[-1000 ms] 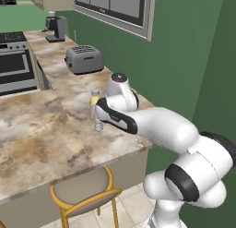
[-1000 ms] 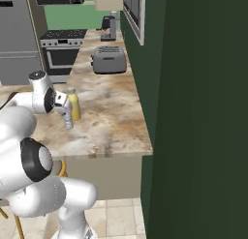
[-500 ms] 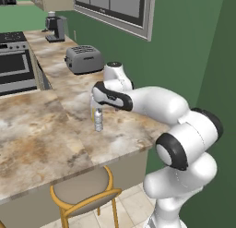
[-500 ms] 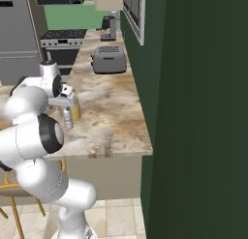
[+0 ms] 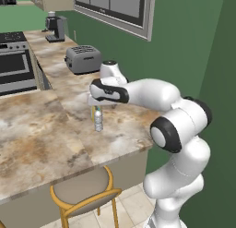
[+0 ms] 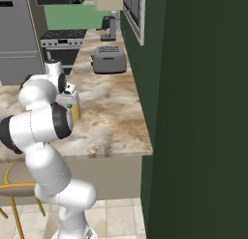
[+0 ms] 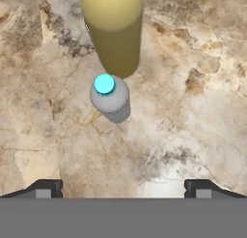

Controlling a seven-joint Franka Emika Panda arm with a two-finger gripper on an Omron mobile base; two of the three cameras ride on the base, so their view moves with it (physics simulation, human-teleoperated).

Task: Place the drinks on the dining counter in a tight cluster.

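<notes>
A tiny clear water bottle (image 5: 98, 120) (image 7: 110, 98) with a cyan cap stands upright on the marbled dining counter (image 5: 37, 130) (image 7: 183, 87). Right beside it in the hand view rises the taller yellow bottle (image 7: 113, 32) (image 6: 75, 111), close enough that I cannot tell whether they touch. My gripper (image 5: 94, 101) (image 6: 68, 94) (image 7: 123, 190) hovers just above the water bottle, open, its fingertips (image 7: 44, 189) spread wide with nothing between them. The dark squat bottle is out of view.
A grey toaster (image 5: 83, 58) (image 6: 110, 59) sits farther back on the counter, with a coffee machine (image 5: 55, 27) beyond it and a stove (image 5: 16, 61) at the left. A yellow-framed stool (image 5: 85, 190) stands below the counter's near overhanging edge.
My arm's elbow has risen and drawn slightly to the left in the left base view, and the hand sits slightly higher over the bottles. The bottles have stayed put.
</notes>
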